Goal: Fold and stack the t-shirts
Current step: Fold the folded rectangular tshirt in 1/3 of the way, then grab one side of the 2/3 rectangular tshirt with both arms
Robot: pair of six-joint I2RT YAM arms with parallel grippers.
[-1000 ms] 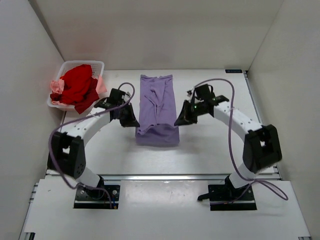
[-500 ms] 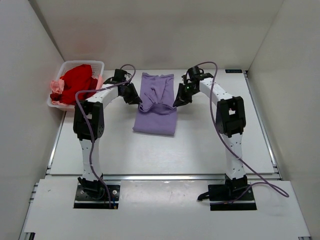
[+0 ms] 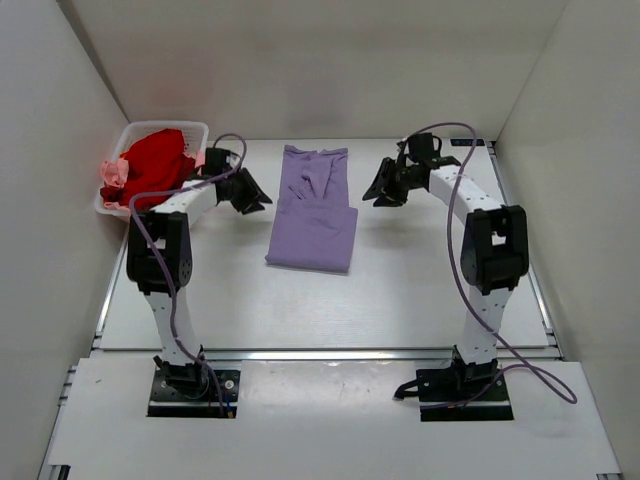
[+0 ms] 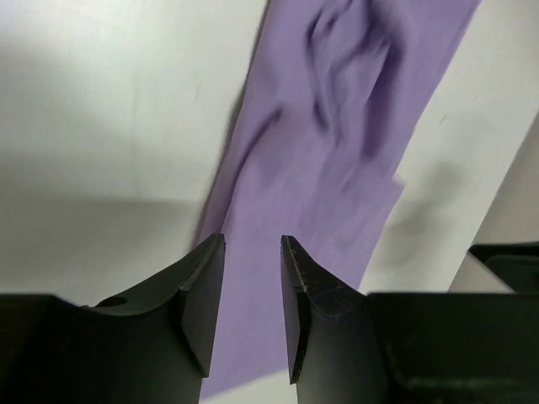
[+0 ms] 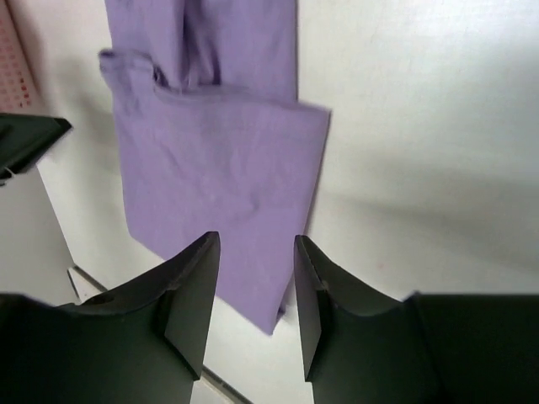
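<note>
At the far left corner of the table (image 3: pixel 420 280), a white plastic basket (image 3: pixel 200 128) is seen. A bright red t-shirt (image 3: pixel 155 165) is heaped in it, and a pale pink t-shirt (image 3: pixel 113 175) is crumpled beside the red one and spills over the left rim.

Just right of the basket, the left gripper (image 3: pixel 258 202) is held above the table, apart from the cloth. In the left wrist view its two dark fingers (image 4: pixel 206 295) are parted by a narrow gap and nothing is caught between them.

The lavender t-shirt (image 3: pixel 315 215) is laid flat in the middle of the table, with its far end close to the far edge. It is folded into a long strip. The far part is narrower and creased with a few soft wrinkles. The near part is a wider, smoother doubled panel, and a small step is formed on its right edge where the layers meet.

To the right of this shirt, well clear of it, the right gripper (image 3: pixel 378 193) is held. Its fingers (image 5: pixel 194 295) are slightly parted and nothing is gripped.

The table is plain, matt and white. It is closed in by white walls (image 3: pixel 300 60) on the left, far and right sides, and a metal rail (image 3: pixel 330 352) is set along its near edge. Purple cables (image 3: pixel 455 260) are looped along both arms.
</note>
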